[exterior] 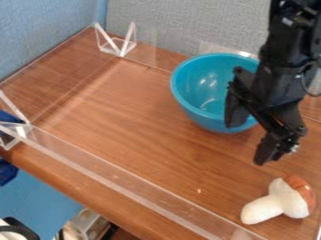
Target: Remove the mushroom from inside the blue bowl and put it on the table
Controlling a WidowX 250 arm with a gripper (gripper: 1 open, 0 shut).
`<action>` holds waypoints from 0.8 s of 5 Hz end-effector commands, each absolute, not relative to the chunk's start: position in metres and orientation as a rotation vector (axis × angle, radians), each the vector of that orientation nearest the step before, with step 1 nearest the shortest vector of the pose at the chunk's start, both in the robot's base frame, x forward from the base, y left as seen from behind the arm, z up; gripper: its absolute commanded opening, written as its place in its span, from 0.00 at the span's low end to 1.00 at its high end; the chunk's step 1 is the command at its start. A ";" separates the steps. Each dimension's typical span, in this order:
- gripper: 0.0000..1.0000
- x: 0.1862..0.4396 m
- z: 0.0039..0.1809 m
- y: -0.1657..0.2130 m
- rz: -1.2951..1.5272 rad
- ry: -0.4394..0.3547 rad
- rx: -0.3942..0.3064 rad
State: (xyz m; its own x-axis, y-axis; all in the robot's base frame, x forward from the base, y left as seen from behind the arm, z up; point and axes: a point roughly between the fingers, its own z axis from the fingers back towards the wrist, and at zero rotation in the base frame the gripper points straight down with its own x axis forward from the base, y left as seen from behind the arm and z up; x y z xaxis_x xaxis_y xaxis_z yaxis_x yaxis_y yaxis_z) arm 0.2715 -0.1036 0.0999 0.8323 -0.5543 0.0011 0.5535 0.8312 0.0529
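The mushroom [280, 201] lies on its side on the desk [113, 103], near the front right corner, just behind the low clear wall [126, 178] that runs along the front edge. Its long axis goes from lower left to upper right in the camera view: the thick cream-white stem points toward the lower left, to the front wall, and the orange-brown cap [298, 186] points toward the upper right, to the right border of the view. Nothing touches the mushroom.

The blue bowl [216, 89] stands upright on the desk behind the mushroom, well apart from it, and the part of its inside that shows is plain; the arm hides its right part.

The end effector [258, 131] hangs above the desk between the bowl and the mushroom, in front of the right part of the bowl. It points down, its two black fingers [277, 143] are spread wide, and nothing is between them. It is apart from the mushroom and higher than it.

At the back left corner of the desk the clear walls meet at small triangular brackets [116, 42].
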 end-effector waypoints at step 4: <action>1.00 0.300 0.100 -0.095 -0.569 -0.110 0.012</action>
